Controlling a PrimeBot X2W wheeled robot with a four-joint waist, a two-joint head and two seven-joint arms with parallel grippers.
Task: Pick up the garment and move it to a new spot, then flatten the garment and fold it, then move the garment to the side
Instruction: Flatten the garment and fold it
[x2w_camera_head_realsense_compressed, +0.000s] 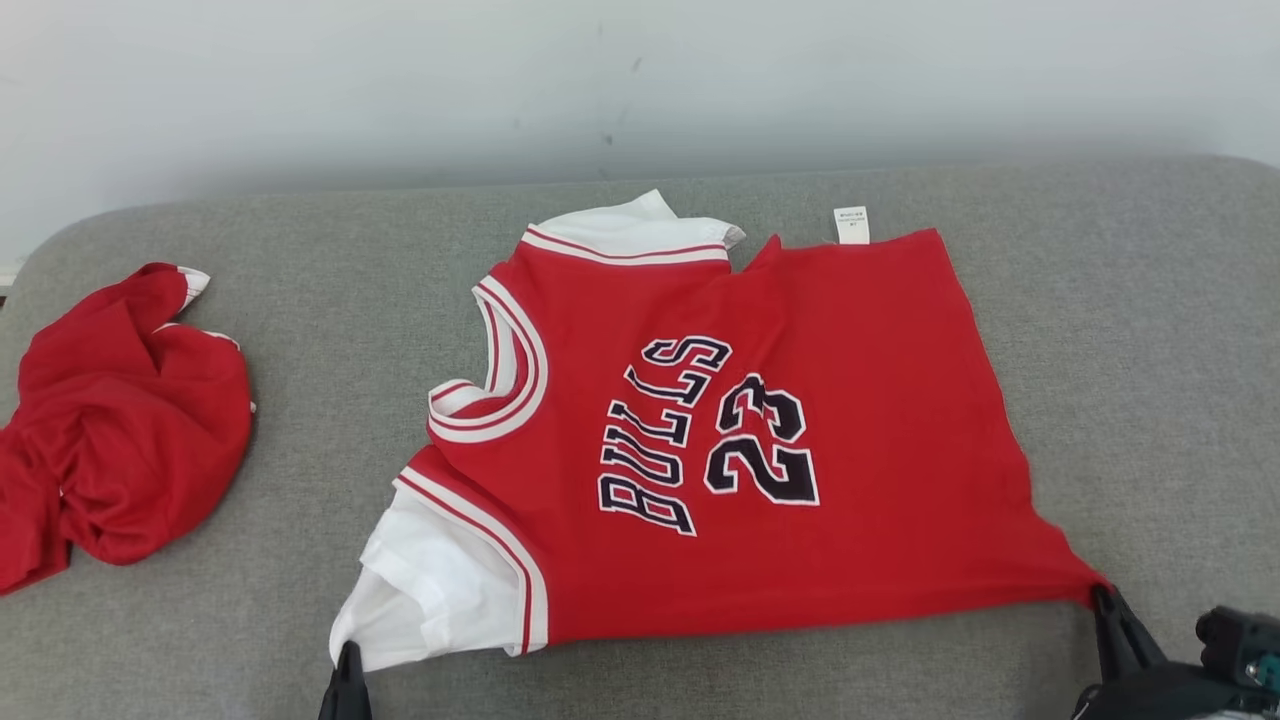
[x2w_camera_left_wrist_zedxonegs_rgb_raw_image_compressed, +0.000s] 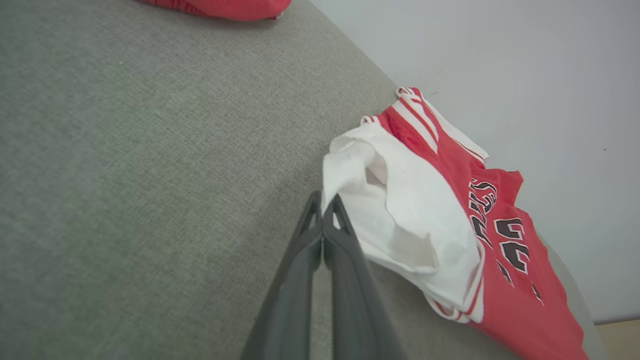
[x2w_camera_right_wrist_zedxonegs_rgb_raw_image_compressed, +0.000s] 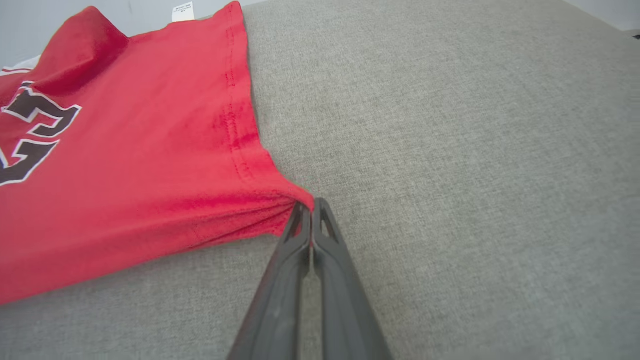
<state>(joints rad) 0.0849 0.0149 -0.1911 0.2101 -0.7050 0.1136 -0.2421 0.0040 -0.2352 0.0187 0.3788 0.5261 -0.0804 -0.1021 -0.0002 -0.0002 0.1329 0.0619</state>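
Red jersey (x2w_camera_head_realsense_compressed: 800, 420) lay spread face-up mid-worktop (x2w_camera_head_realsense_compressed: 1150, 350), collar toward the left, hem toward the right; label (x2w_camera_head_realsense_compressed: 851, 225) stuck out at the far edge; left tool (x2w_camera_head_realsense_compressed: 347, 655) had its fingers together, apparently nipping the white sleeve (x2w_camera_head_realsense_compressed: 420, 580) at the near left corner, though the contact was hard to see; right tool (x2w_camera_head_realsense_compressed: 1103, 598) was clamped on the hem's near corner, cloth drawn to a point; a second red garment (x2w_camera_head_realsense_compressed: 120, 430) sat crumpled well apart at far left.

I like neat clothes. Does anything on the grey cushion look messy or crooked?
Yes. The red jersey is mostly flat, but its white sleeve is bunched by the left gripper, and a far edge is flipped over beside the white label. Another red garment sits crumpled at the cushion's left end.
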